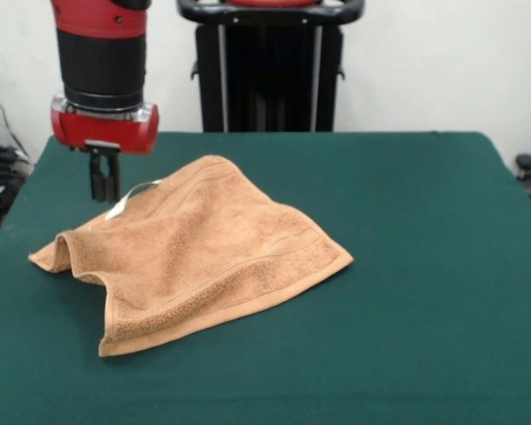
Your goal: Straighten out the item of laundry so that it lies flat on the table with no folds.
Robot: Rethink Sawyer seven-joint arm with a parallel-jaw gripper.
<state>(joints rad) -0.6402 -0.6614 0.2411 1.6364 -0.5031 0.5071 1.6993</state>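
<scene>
The orange-tan towel [203, 248] lies rumpled on the green table [425, 266], left of centre. Its left corner [57, 252] is folded over into a raised roll, and the front-left edge curls under. Band stripes run along the front and far edges. A small white loop [131, 198] sticks out at the far-left edge. My gripper [104, 188] hangs from the red and black arm just left of that loop, well above the table. Its jaws stand close together and look shut, with nothing seen between them.
The robot's black pedestal [270, 71] stands behind the table's far edge. The table's left edge runs close to my gripper, with cables [0, 177] beyond it. A dark object [527, 164] sits off the right edge.
</scene>
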